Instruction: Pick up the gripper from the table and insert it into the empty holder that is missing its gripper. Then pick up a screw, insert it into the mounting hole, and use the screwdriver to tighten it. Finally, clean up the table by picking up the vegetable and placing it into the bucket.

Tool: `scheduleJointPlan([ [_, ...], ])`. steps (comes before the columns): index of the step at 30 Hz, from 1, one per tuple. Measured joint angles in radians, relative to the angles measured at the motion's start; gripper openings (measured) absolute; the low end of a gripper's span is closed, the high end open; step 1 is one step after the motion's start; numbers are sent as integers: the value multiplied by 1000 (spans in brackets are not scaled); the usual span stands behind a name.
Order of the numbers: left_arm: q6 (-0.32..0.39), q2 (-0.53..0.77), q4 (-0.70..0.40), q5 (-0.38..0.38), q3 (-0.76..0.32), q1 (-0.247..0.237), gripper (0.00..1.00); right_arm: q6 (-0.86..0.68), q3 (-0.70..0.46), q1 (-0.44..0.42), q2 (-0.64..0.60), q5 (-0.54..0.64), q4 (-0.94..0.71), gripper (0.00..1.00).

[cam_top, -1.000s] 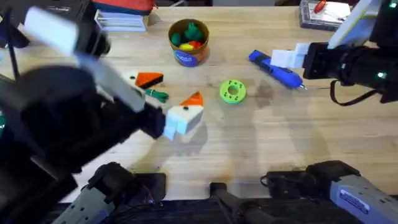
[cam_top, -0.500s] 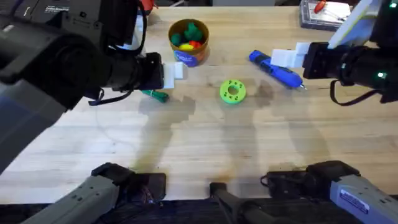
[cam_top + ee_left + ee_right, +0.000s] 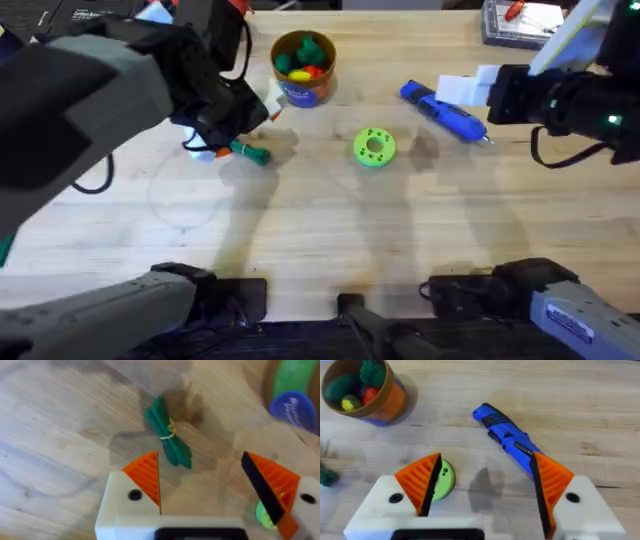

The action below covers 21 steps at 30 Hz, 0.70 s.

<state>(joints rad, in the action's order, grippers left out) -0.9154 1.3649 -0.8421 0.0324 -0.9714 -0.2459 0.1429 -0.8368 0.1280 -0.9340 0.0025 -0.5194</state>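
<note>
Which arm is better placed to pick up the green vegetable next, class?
Left. Its hand hangs open right above the vegetable, fingers either side. The right hand is over the blue screwdriver, well away from it.

Near half of the desk [image 3: 330, 250] open; clutter toward the far edge

The bucket [image 3: 303, 66] stands by the far edge, the vegetable [image 3: 250, 152] and green disc [image 3: 375, 146] nearer mid-desk, the screwdriver [image 3: 445, 111] toward the right. The left hand [image 3: 202, 487], fingers apart, hangs just beside the vegetable; bare wood lies between vegetable and disc.
</note>
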Motion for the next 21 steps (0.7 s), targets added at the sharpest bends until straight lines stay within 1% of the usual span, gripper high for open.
scheduleJointPlan([
  [6,-172,129,5,48,0,10,988,0,0,0,0,0,1,994],
  [9,-232,165,19,65,0,26,875,0,0,0,0,0,1,994],
  [10,-241,170,23,69,0,30,844,0,0,0,0,0,1,994],
  [13,-268,184,28,75,0,39,808,0,0,0,0,0,2,994],
  [19,-285,224,30,77,0,39,800,0,0,0,-2,0,4,994],
  [20,-288,233,35,77,0,39,783,0,0,0,-3,0,4,994],
  [21,-291,242,42,77,0,39,731,0,0,0,-4,0,5,994],
])
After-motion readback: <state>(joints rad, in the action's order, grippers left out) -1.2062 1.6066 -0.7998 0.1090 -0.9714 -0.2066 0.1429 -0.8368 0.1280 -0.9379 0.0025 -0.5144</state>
